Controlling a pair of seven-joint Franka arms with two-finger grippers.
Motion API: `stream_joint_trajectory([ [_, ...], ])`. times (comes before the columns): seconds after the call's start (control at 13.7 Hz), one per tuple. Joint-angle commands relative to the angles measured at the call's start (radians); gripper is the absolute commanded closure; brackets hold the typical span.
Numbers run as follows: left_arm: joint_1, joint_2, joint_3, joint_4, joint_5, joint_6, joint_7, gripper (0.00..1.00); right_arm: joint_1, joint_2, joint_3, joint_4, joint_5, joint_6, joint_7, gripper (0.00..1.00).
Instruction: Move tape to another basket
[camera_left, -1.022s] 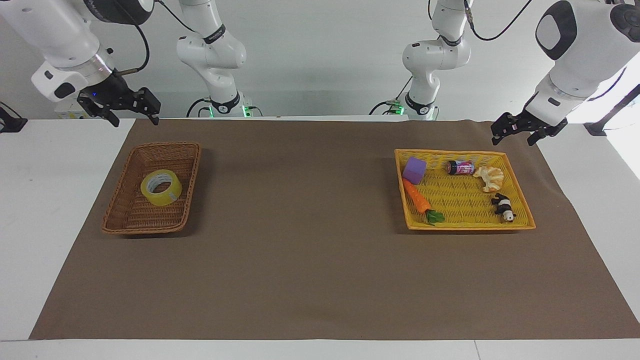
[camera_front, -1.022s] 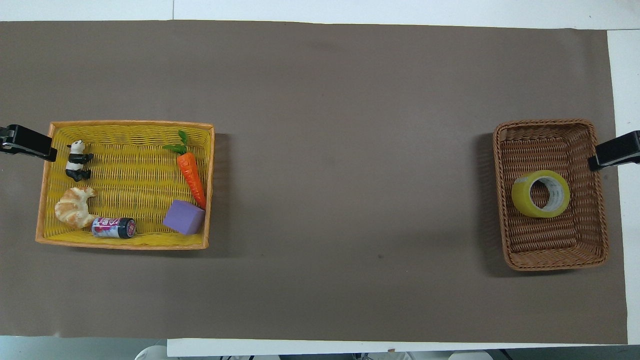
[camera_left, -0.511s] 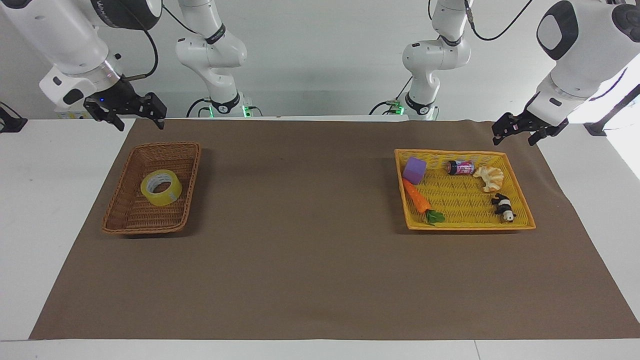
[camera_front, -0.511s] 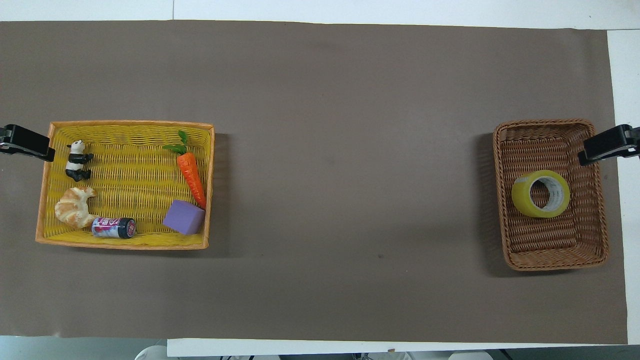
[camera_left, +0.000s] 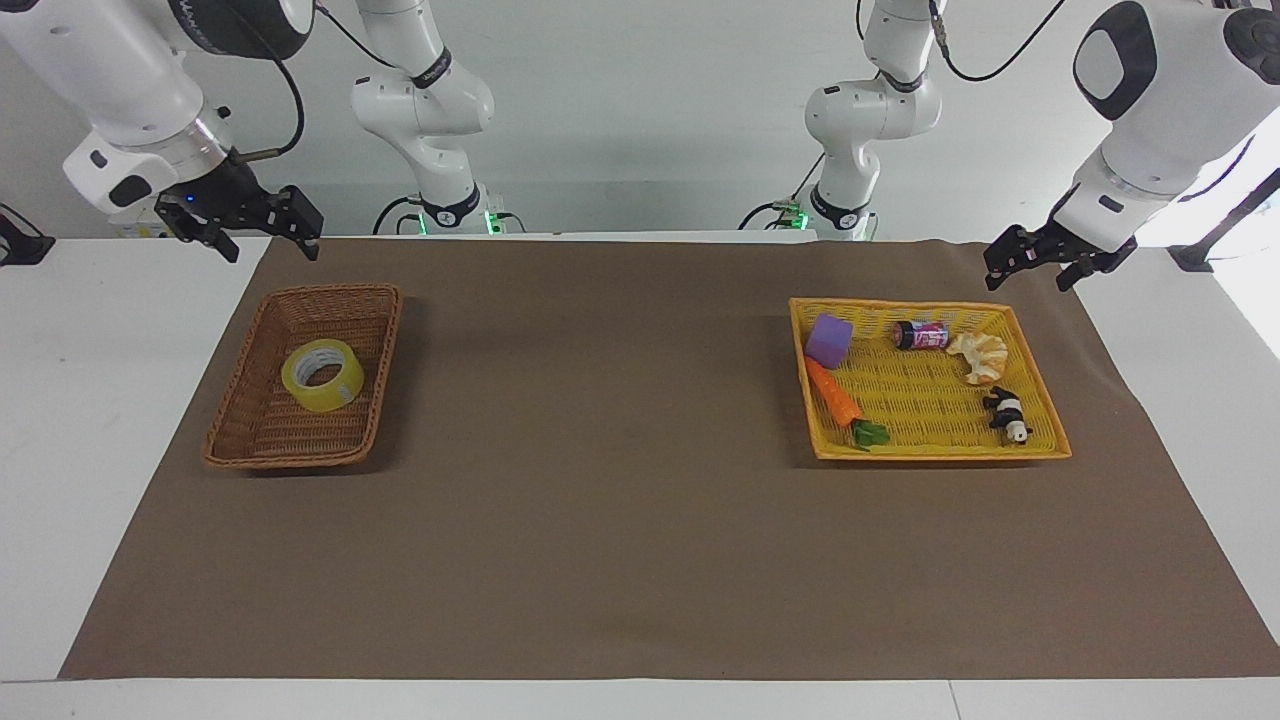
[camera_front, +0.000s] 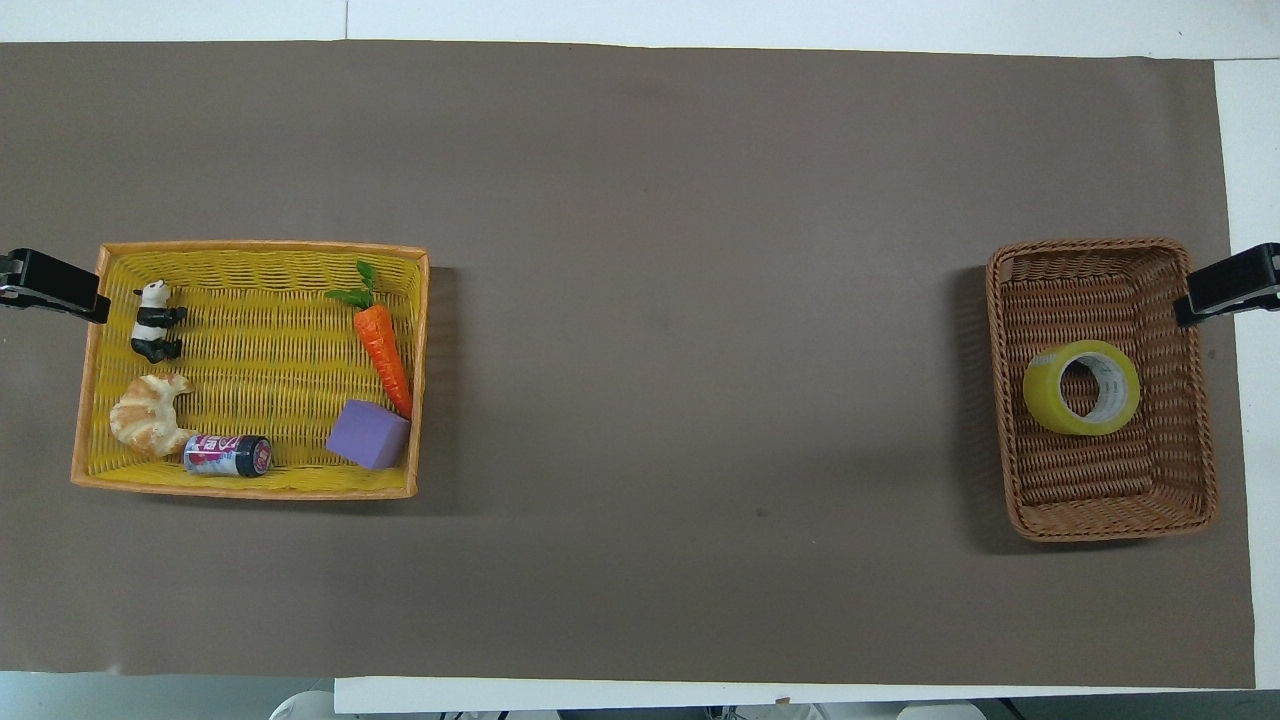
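Both claws hang wide and empty: the right claw (camera_left: 262, 232) over the bench's corner by the brown basket (camera_left: 240, 440), the left claw (camera_left: 1040, 268) waiting near the yellow basket (camera_left: 940, 452). The tape (camera_left: 323, 375) lies in the brown basket, so the move looks done.

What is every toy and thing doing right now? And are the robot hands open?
tape: lying flat in the brown basket, not held
yellow basket: holding five things
purple block: resting in a corner
carrot: lying down along a wall
can: on its side
croissant: lying flat
panda: lying down
left gripper: open, empty, waiting
right gripper: open, empty, raised
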Motion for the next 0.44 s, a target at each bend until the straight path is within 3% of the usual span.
stream_joint_trajectory([
  [0.0,0.001,-0.017,0.004,-0.019,-0.009,-0.005,0.008,0.01,0.010,-0.019,-0.027,-0.013,-0.011,-0.038,0.002,0.00],
  [0.37,-0.001,-0.017,0.004,-0.019,-0.009,-0.003,0.006,0.01,0.011,-0.030,-0.028,-0.041,-0.012,-0.018,0.004,0.00],
])
